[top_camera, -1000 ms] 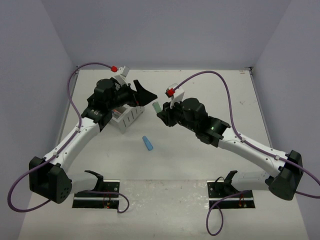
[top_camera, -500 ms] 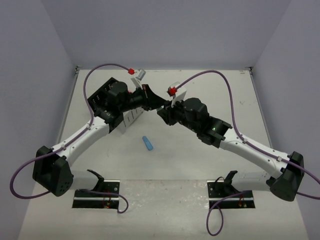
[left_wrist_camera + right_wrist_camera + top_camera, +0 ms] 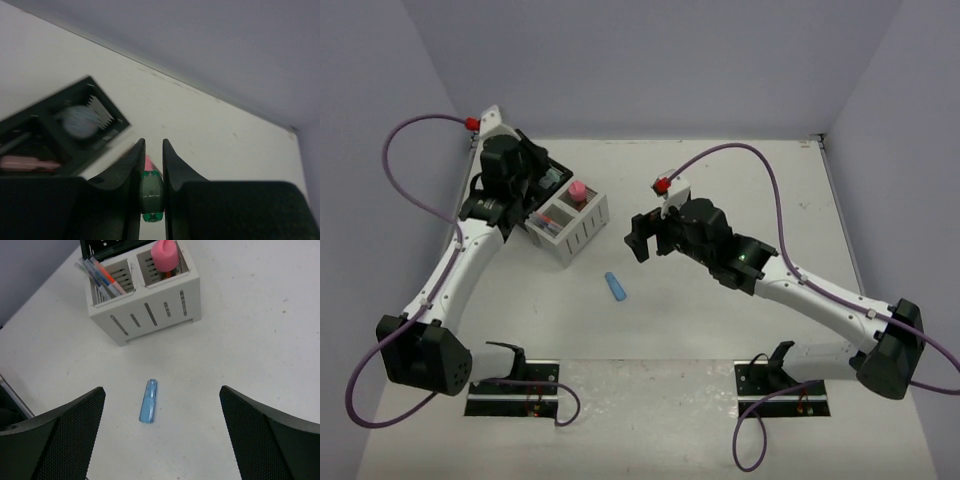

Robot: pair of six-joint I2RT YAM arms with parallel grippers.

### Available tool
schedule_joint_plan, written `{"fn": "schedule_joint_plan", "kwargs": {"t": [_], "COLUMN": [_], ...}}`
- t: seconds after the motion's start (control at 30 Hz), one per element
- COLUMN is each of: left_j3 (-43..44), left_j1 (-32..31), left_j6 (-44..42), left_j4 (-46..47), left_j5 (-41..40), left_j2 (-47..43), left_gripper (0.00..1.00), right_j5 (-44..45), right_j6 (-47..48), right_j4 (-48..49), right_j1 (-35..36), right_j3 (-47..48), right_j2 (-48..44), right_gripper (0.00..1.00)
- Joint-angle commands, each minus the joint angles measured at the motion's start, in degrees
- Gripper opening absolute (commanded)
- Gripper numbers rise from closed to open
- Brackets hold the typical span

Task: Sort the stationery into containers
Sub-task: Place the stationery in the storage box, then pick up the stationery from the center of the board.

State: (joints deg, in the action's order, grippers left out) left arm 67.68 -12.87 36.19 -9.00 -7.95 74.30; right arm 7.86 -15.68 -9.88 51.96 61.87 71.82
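Note:
My left gripper (image 3: 153, 145) is shut on a short green stick (image 3: 151, 192), which stands end-on between the fingers. In the top view that gripper (image 3: 530, 190) hangs over the black container (image 3: 548, 177) at the far left. The black container (image 3: 50, 97) shows blurred in the left wrist view. Beside it stands the white container (image 3: 582, 232), with a pink-capped bottle (image 3: 578, 190) in one compartment and pens (image 3: 102, 275) in the other. A blue stick (image 3: 616, 287) lies alone on the table. My right gripper (image 3: 162, 390) is open above the blue stick (image 3: 148, 401), holding nothing.
The white container (image 3: 150, 315) is a short way beyond the blue stick in the right wrist view, with the pink-capped bottle (image 3: 165, 255) upright in its right compartment. Purple cables arch over both arms. The table's back wall is close behind the black container.
The green stick passed from my right gripper to my left. The left arm then swung back left over the containers, and the right gripper opened wide and stayed where it was.

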Motion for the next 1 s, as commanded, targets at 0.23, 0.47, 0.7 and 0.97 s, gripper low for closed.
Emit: {"fn": "schedule_joint_plan", "kwargs": {"t": [0.23,0.47,0.7,0.97], "left_j3": [-5.27,-5.27,-6.68,-4.0], "left_j1": [9.46,11.5,11.64,11.64], "left_j6": [-0.93,1.94,3.8,7.18], "left_j4": [15.49,14.68,13.41,2.05], "left_j5": [-29.17,-29.27,-26.08,-18.96], "left_j2": [6.6,13.98,12.91,2.46], "left_gripper": [0.0,0.0,0.79,1.0], "right_j5": [-5.35,-8.75,-8.04,-3.84], "right_j6": [-2.77,-2.5,-2.24,-5.0], "right_j4": [1.79,-0.23,-8.2,-16.71], "right_j1": [-0.02,0.87,4.98,5.89], "right_j3": [-5.35,-2.53,6.03,14.93], "right_j2": [3.35,10.08,20.42,32.48], "right_gripper": [0.99,0.99,0.99,0.75]}}
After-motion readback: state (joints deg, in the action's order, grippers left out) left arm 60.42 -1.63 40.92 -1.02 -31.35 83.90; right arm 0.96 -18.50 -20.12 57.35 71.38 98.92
